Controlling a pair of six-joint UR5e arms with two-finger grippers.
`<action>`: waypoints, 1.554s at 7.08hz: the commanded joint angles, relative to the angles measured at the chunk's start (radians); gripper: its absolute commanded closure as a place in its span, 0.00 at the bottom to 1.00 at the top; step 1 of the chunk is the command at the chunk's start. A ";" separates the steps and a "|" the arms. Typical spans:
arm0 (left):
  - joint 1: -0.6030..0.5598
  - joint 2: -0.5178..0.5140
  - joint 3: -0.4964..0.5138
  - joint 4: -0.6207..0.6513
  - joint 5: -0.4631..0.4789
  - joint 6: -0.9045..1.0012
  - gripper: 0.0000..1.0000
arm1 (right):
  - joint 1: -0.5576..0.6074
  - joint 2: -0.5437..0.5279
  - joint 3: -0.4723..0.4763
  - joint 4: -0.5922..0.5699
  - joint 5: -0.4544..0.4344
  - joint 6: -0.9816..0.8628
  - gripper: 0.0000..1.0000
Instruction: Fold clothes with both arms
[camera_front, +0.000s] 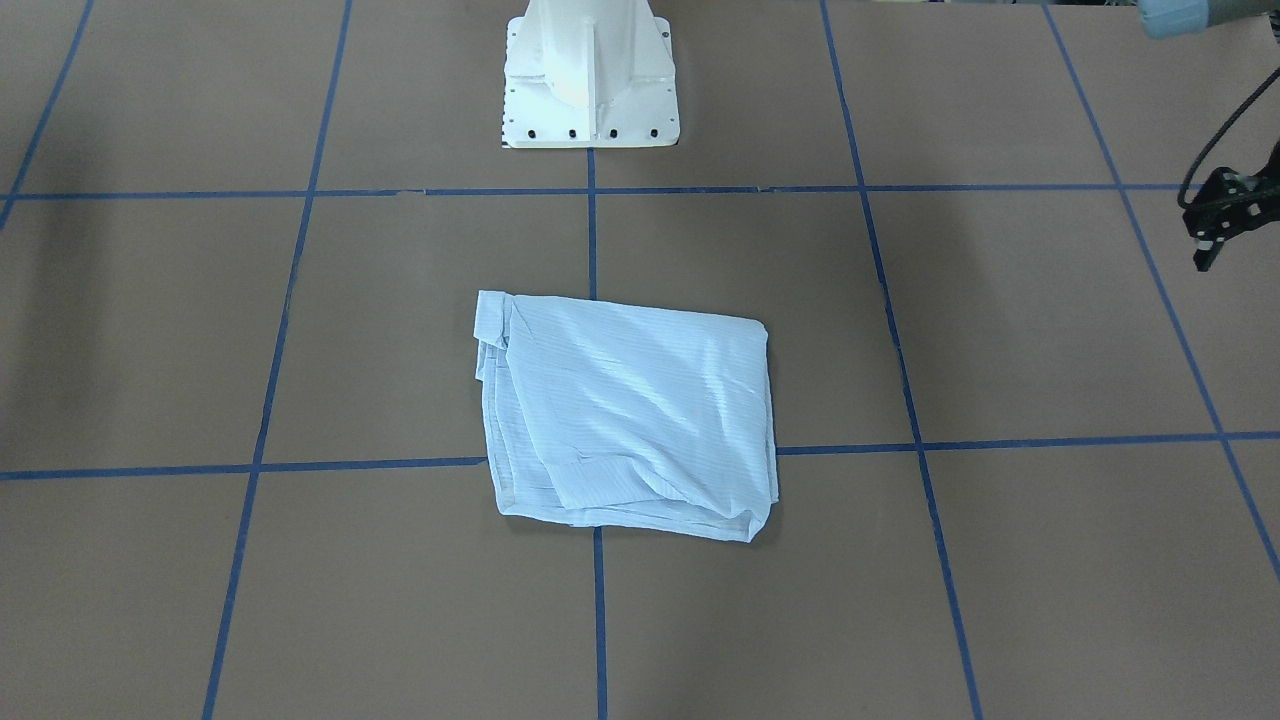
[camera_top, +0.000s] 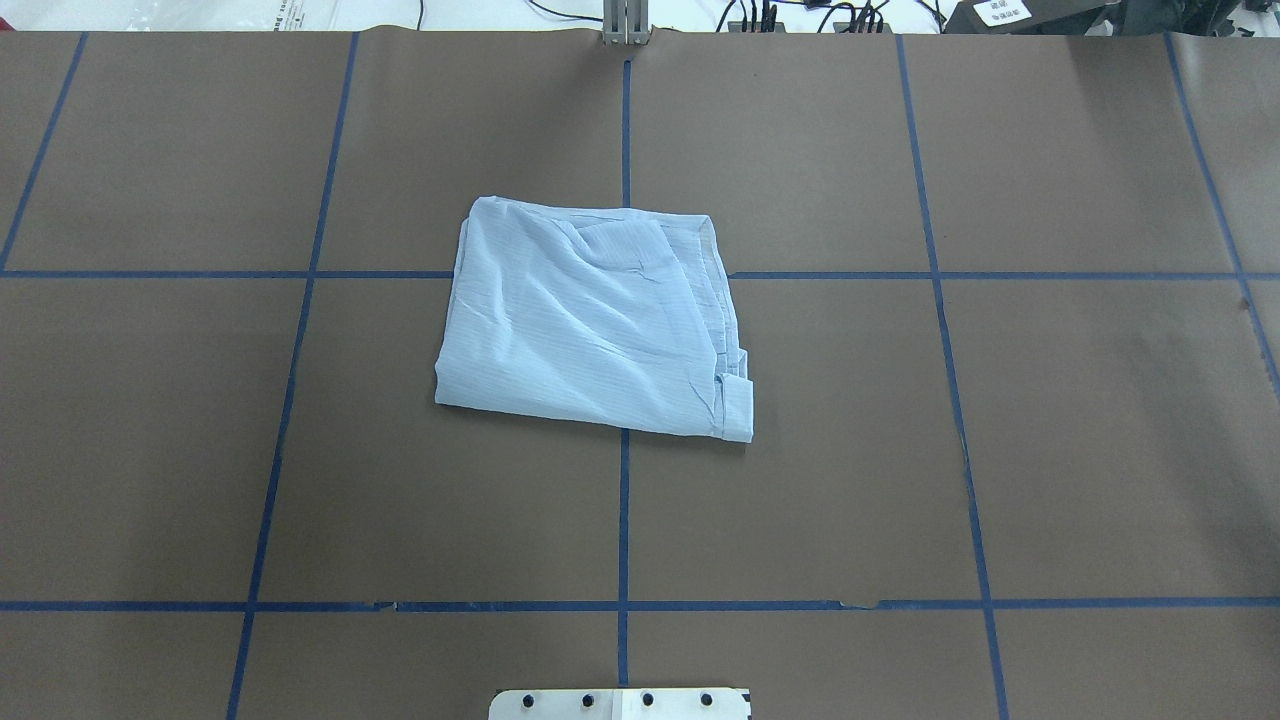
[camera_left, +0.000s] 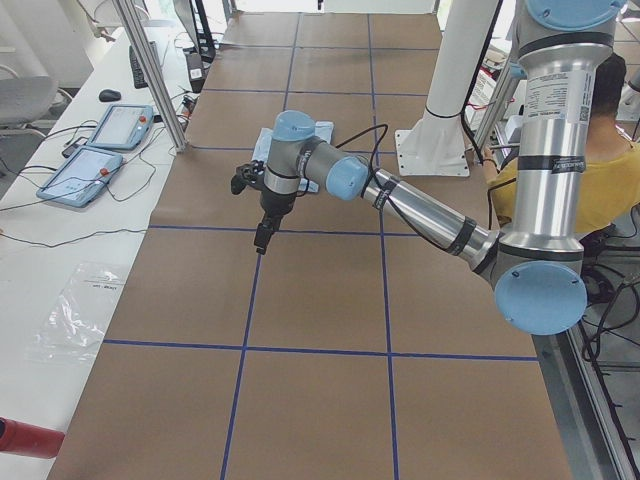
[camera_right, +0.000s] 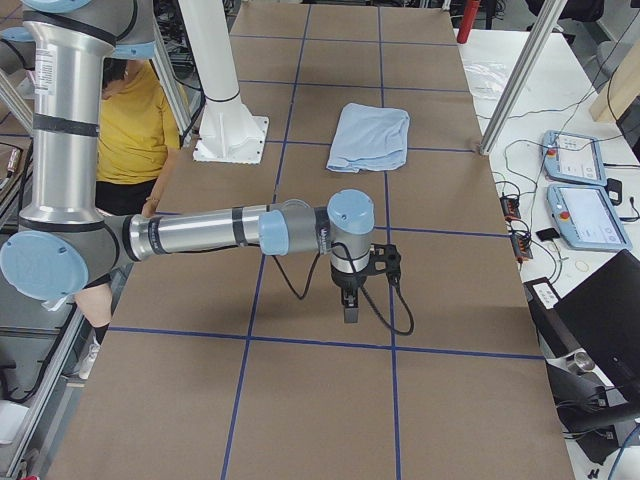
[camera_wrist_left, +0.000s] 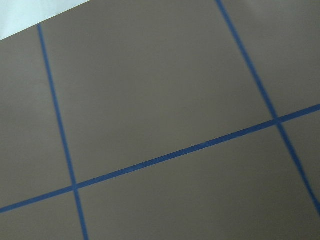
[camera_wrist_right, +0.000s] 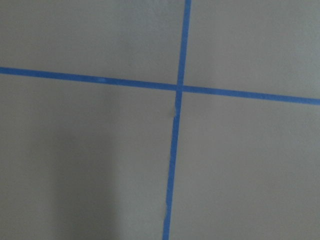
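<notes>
The pale-blue striped shirt (camera_front: 630, 420) lies folded into a rough rectangle at the table's middle, also seen in the overhead view (camera_top: 595, 320) and the right view (camera_right: 370, 135). No gripper touches it. My left gripper (camera_front: 1207, 255) hangs far off to the shirt's side at the frame edge, half cut off; in the left view (camera_left: 260, 243) it points down above the bare table. I cannot tell whether it is open or shut. My right gripper (camera_right: 349, 312) points down over a blue tape line, far from the shirt; I cannot tell its state. Both wrist views show brown table and tape.
The white pedestal base (camera_front: 590, 75) stands behind the shirt. Blue tape lines (camera_top: 624, 500) grid the brown table. Control tablets (camera_left: 90, 160) lie on a white side table. A person in yellow (camera_right: 130, 120) sits behind the robot.
</notes>
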 joint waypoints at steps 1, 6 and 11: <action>-0.155 0.089 0.027 0.003 -0.146 0.200 0.00 | 0.029 -0.050 -0.003 0.035 0.044 -0.005 0.00; -0.340 0.209 0.144 0.010 -0.255 0.272 0.00 | 0.050 -0.100 0.002 0.044 0.057 0.004 0.00; -0.339 0.239 0.147 -0.002 -0.322 0.270 0.00 | 0.050 -0.100 0.002 0.044 0.060 0.007 0.00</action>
